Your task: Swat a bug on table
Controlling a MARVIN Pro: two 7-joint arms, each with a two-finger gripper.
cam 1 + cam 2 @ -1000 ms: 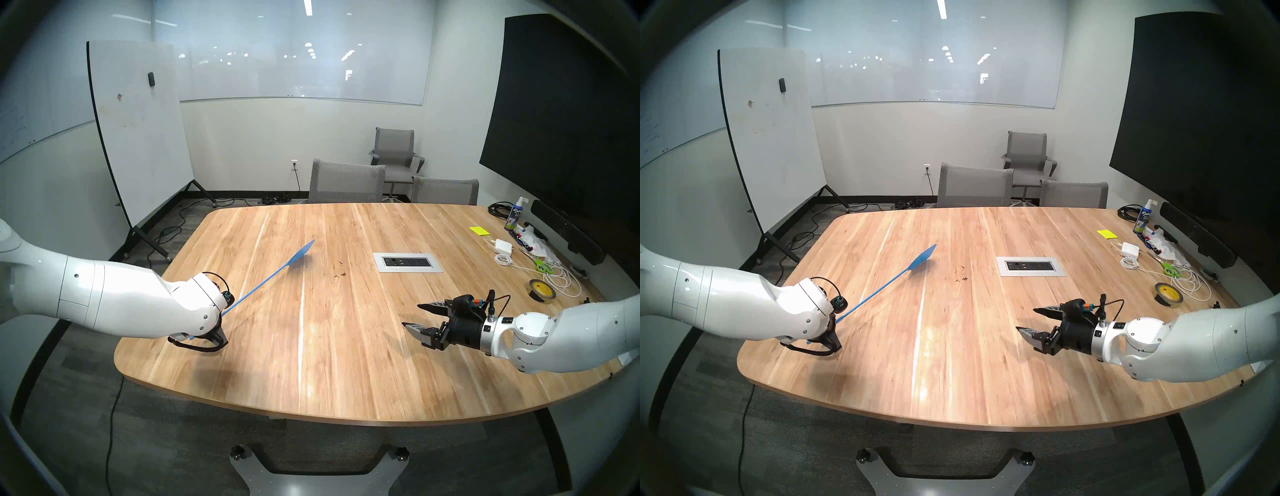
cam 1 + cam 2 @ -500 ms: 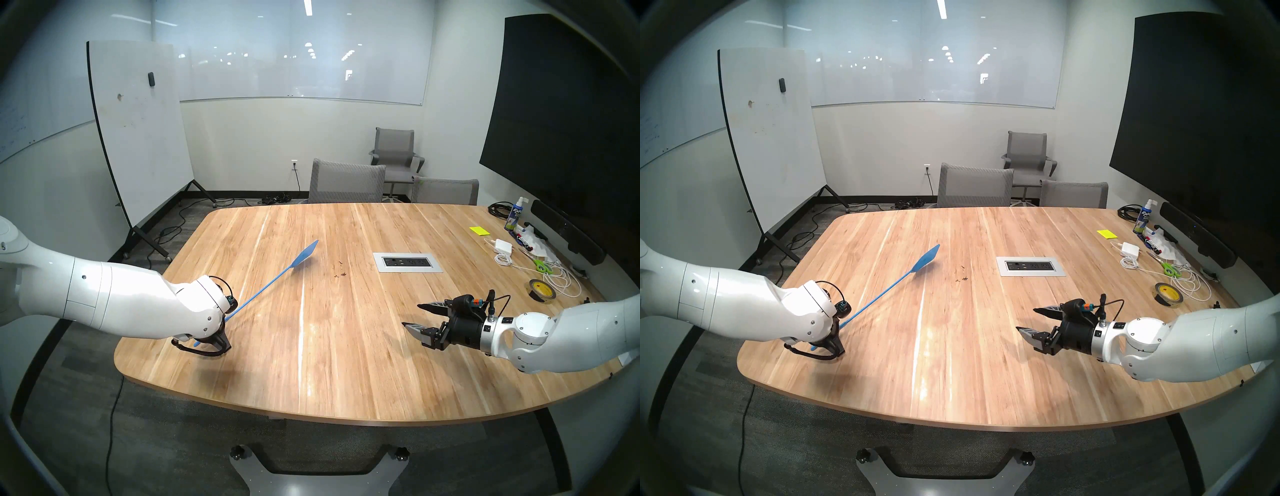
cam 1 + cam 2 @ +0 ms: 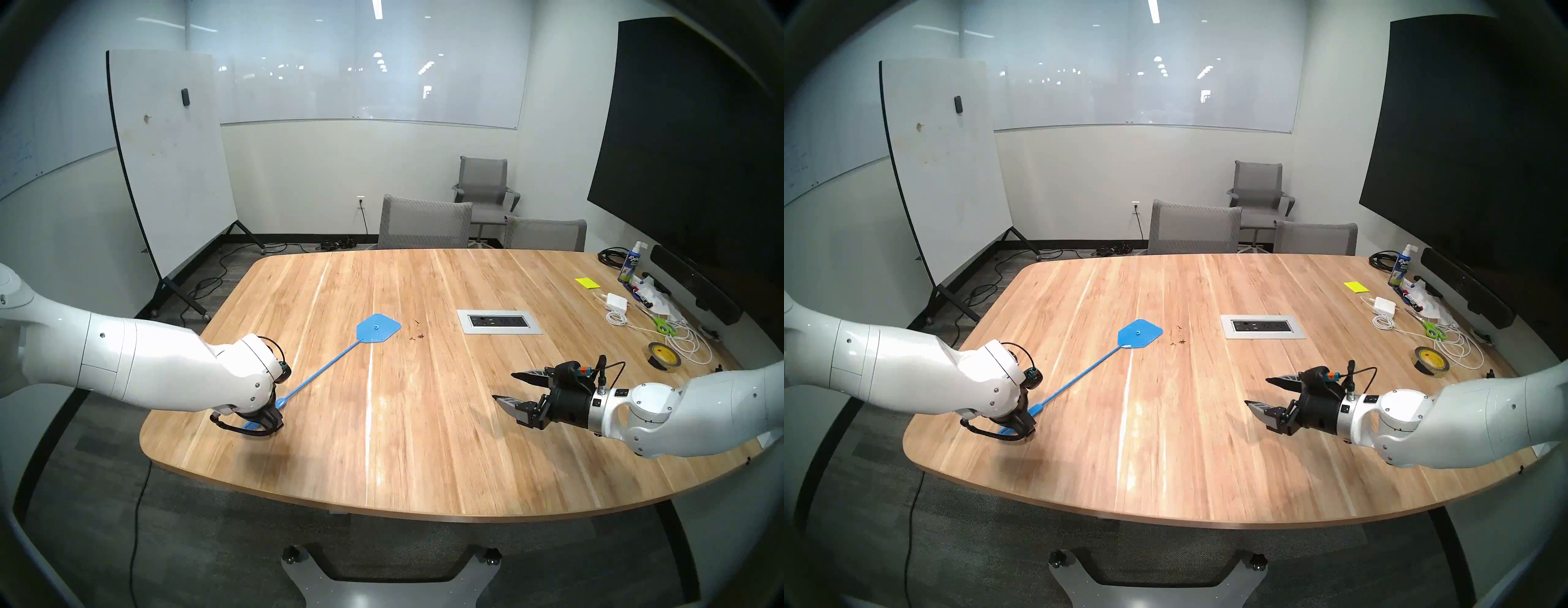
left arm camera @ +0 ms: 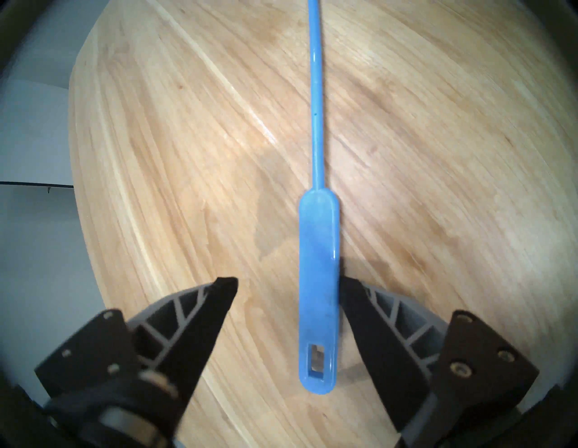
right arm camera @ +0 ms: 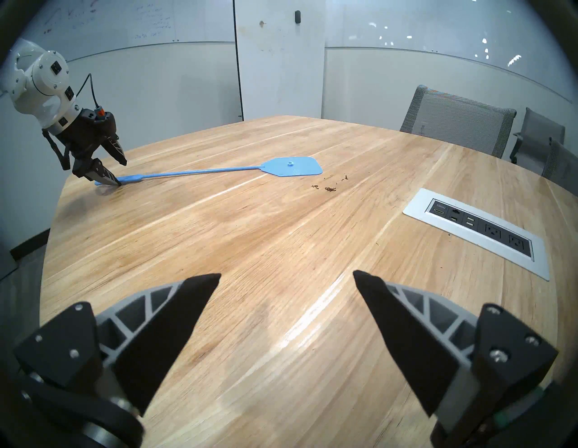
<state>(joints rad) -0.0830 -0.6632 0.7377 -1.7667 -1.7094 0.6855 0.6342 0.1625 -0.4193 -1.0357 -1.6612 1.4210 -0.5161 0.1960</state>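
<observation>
A light-wood table carries a blue fly swatter lying flat, its head toward the middle of the table and its grip end between the fingers of the left end effector. That end effector is released: in the left wrist view its jaws stand apart, one finger touching or just beside the flat grip and the other clear of it. The right end effector hovers over the table's right side with its jaws spread wide and nothing between them.

The bug shows as a few tiny dark specks on the wood just beside the swatter's head, between it and the silver outlet panel; a second speck lies a little farther back (which speck is the whole insect cannot be told at this size). The head does not cover them.

Readable writing is scarce: a spray bottle at the far right edge bears the word "EXPO"; faint scribbles on the wall whiteboard are illegible. Near the bottle lie a yellow note pad, a white charger, green-handled scissors and a roll of tape whose label is too small to read. The swatter's head is cut off in the left wrist view.
</observation>
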